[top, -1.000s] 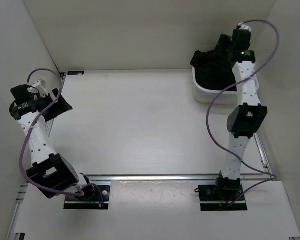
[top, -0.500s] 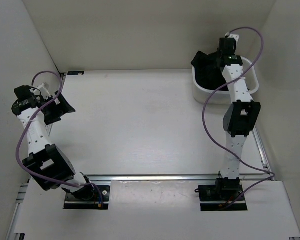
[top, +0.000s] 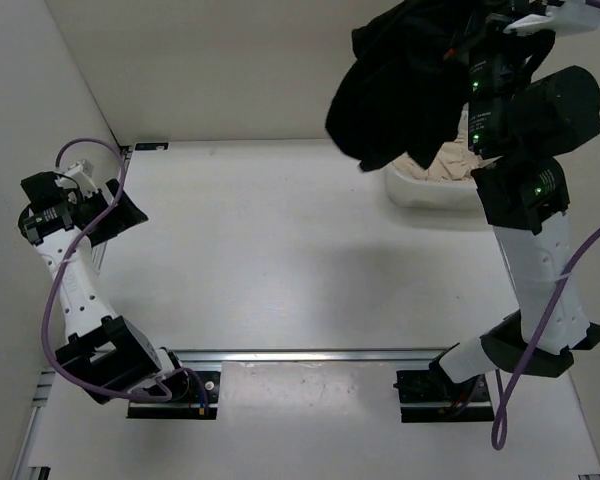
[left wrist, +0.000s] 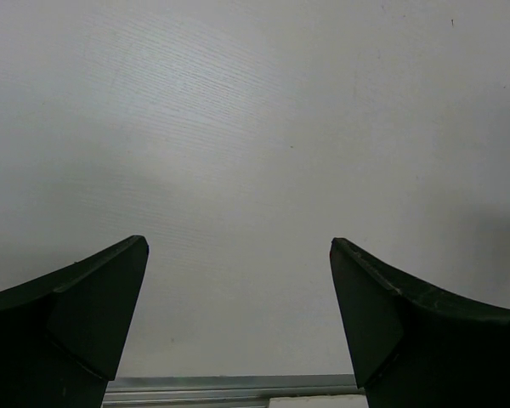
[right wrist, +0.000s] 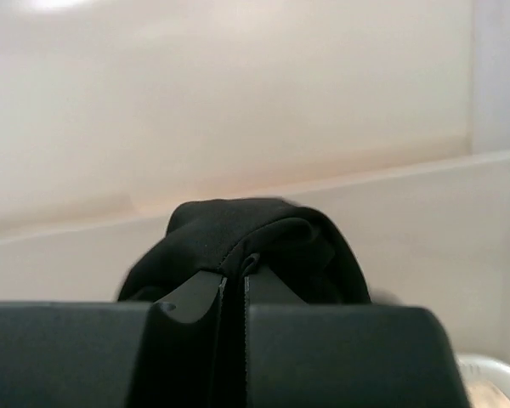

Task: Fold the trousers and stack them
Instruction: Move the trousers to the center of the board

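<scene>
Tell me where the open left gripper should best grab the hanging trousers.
Probably the lowest dangling edge of the trousers, coming from the robot's left: the right gripper pinches the top bunch, so the cloth hangs free there, on the side facing the left gripper.

- Top view: bright, even, diffuse light from above. The white table (top: 280,250) carries only faint, soft-edged shadows.
- The black trousers (top: 400,80) read as a dark mass with almost no detail.
- Left wrist view: the tabletop grain is sharp, and the left gripper (left wrist: 238,242) is dark and underexposed.
- Right wrist view: warm cast, 1 bright spot at top left, and the right gripper (right wrist: 235,279) is softly out of focus.
</scene>
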You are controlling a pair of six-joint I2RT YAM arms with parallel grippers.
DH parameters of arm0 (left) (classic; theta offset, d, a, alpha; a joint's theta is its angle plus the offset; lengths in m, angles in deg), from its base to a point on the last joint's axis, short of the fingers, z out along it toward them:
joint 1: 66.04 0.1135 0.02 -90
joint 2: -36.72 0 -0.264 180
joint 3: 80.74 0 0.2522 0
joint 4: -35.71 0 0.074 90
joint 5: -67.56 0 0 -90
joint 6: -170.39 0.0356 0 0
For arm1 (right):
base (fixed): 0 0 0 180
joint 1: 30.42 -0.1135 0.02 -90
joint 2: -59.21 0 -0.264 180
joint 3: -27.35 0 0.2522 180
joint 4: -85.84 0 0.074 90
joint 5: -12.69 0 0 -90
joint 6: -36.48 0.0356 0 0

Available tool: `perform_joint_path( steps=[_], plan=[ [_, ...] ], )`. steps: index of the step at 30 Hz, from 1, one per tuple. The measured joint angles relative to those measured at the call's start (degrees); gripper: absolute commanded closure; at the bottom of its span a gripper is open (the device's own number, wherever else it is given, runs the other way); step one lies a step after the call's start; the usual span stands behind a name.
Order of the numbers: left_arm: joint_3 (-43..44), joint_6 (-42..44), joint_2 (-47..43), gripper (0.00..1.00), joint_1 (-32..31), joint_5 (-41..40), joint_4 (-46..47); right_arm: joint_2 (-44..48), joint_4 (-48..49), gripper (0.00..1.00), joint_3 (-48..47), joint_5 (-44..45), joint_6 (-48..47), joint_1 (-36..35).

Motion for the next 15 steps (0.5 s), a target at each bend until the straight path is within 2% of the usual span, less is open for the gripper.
perform_joint_path(
  steps=[4,7,10,11,12,15],
  plan=[
    [0.37,0.00,-1.14,0.00,-0.02,-1.22,-0.24,-1.25,4.50,1.00,-0.70,1.77,-1.51,-6.62],
    [1.11,0.00,-1.68,0.00,0.00,-3.04,-0.20,-6.03,4.39,0.93,2.62,2.05,-1.20,-11.08],
    [1.40,0.02,-2.51,0.00,0.00,-4.92,-0.31,-13.53,2.67,0.52,8.72,-0.46,0.70,-14.47],
    [1.42,0.02,-2.86,0.00,0.00,-5.46,-0.37,-17.53,0.79,0.14,9.90,-4.15,0.90,-15.28],
    [1.46,0.02,-3.10,0.00,0.00,-5.90,-0.42,-21.18,-1.09,0.01,10.49,-8.63,0.94,-15.82],
    [1.51,0.02,-3.50,0.00,-0.02,-6.64,-0.42,-28.72,-7.50,0.01,13.33,-22.97,-1.07,-17.66]
  ],
)
